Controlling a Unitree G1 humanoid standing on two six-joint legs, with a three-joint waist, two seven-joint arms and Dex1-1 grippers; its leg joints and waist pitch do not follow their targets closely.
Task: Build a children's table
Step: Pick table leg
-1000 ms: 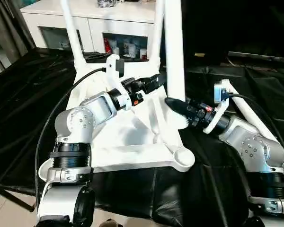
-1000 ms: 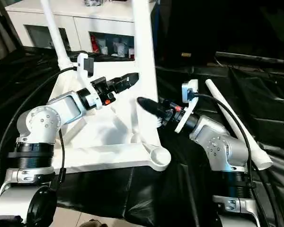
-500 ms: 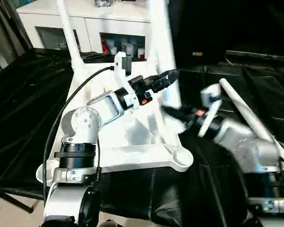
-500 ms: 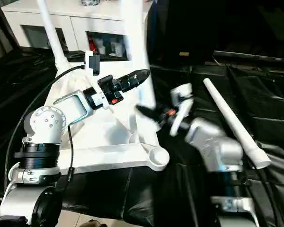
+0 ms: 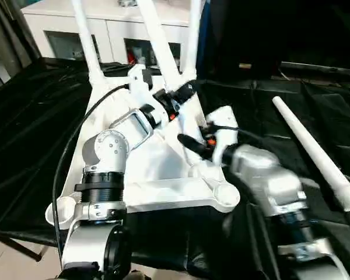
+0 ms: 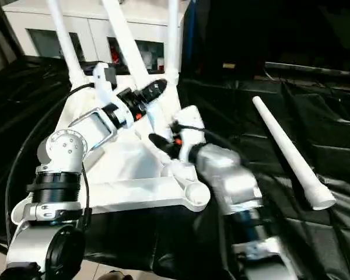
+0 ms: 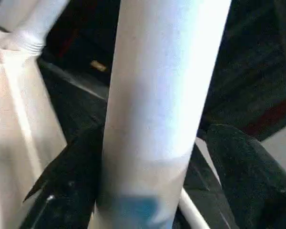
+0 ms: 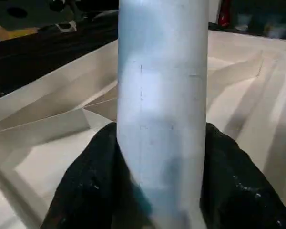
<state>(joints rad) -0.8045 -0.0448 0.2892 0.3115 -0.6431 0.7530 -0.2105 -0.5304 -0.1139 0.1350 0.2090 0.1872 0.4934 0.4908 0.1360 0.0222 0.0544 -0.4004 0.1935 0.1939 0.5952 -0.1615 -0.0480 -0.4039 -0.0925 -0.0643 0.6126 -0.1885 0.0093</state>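
The white tabletop (image 5: 163, 192) lies upside down on the black cloth, ribs up. Legs stand in its far-left (image 5: 84, 35) and far-right (image 5: 191, 35) corner sockets. A third leg (image 5: 157, 41) leans over the tabletop, its top tipped left. My left gripper (image 5: 185, 91) is open around this leg partway up; in the left wrist view the leg (image 7: 157, 95) runs between the fingers with a thin gap on one side. Lower down, my right gripper (image 5: 186, 142) is shut on the same leg (image 8: 162, 71). My right arm hides the leg's foot. A fourth leg (image 5: 312, 149) lies loose at the right.
A white cabinet (image 5: 105, 23) with glass doors stands behind the tabletop. Black cloth (image 5: 35, 116) covers the work surface on both sides. The near-right corner socket (image 5: 224, 195) and the near-left one (image 5: 57, 210) hold nothing.
The held leg has tipped from upright to leaning left. My right arm swung in toward the middle with it. My left gripper followed the leg leftward and its fingers have narrowed.
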